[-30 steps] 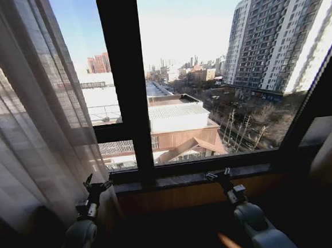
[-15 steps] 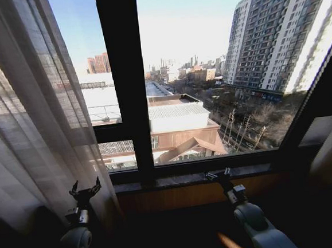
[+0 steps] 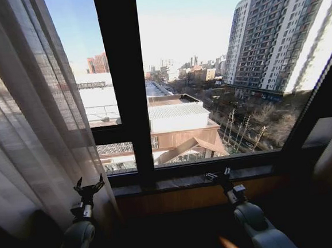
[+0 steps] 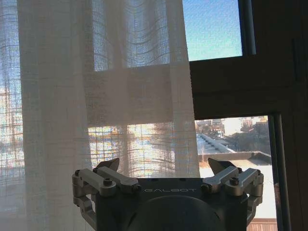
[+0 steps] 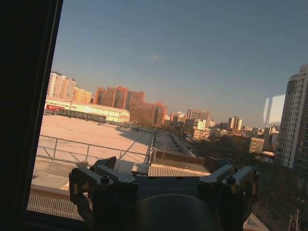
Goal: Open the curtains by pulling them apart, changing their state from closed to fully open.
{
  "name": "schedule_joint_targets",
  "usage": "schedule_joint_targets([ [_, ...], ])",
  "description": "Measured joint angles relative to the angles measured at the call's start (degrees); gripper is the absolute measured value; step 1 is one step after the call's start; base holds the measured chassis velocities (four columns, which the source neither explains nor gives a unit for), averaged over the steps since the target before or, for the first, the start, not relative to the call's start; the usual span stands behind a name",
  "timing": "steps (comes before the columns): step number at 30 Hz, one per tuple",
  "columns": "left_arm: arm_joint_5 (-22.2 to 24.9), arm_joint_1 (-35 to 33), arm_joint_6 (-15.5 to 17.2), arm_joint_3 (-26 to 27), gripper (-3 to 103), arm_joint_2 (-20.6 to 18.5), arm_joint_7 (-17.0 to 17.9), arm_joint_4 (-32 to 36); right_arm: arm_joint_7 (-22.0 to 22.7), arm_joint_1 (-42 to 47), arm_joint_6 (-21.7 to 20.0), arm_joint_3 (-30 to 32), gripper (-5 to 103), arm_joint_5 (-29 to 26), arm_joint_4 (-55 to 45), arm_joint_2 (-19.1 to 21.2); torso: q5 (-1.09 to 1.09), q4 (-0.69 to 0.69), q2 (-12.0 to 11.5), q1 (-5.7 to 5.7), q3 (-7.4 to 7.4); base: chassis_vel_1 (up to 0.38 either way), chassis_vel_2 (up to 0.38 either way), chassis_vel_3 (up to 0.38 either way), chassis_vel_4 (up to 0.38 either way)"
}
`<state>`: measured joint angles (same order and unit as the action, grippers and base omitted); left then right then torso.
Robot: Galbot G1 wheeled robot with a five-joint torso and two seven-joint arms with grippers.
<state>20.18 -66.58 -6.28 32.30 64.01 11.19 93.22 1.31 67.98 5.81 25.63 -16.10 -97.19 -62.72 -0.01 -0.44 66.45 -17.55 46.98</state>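
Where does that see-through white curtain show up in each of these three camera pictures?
Head view: the sheer white pleated curtain hangs on the left, beside the open left gripper.
Left wrist view: it covers the pane ahead of the fingers.
Right wrist view: not in it.
Shared landmark: the dark window frame post.

curtains (image 3: 28, 129) left, window frame (image 3: 123, 87) probably behind
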Motion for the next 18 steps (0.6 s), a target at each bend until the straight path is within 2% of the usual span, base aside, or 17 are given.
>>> schedule_joint_targets([
  [5,2.31,5.54,0.09,-2.31,100,-1.69,-2.16,-5.33,0.00,0.00,0.00,0.00,100,0.00,0.00,0.00,0.00,-0.01,0.02,0.05,-0.02,0.000,0.000,0.000,0.000],
  [12,5.77,10.97,-0.05,-4.05,100,-2.02,-4.82,-10.40,0.00,0.00,0.00,0.00,100,0.00,0.00,0.00,0.01,-0.01,0.01,0.03,-0.01,0.000,0.000,0.000,0.000],
  [18,6.19,14.26,-0.17,-5.25,100,-2.09,-6.61,-14.33,0.00,0.00,0.00,0.00,100,0.00,0.00,0.00,0.00,0.01,0.02,0.03,-0.01,0.000,0.000,0.000,0.000],
])
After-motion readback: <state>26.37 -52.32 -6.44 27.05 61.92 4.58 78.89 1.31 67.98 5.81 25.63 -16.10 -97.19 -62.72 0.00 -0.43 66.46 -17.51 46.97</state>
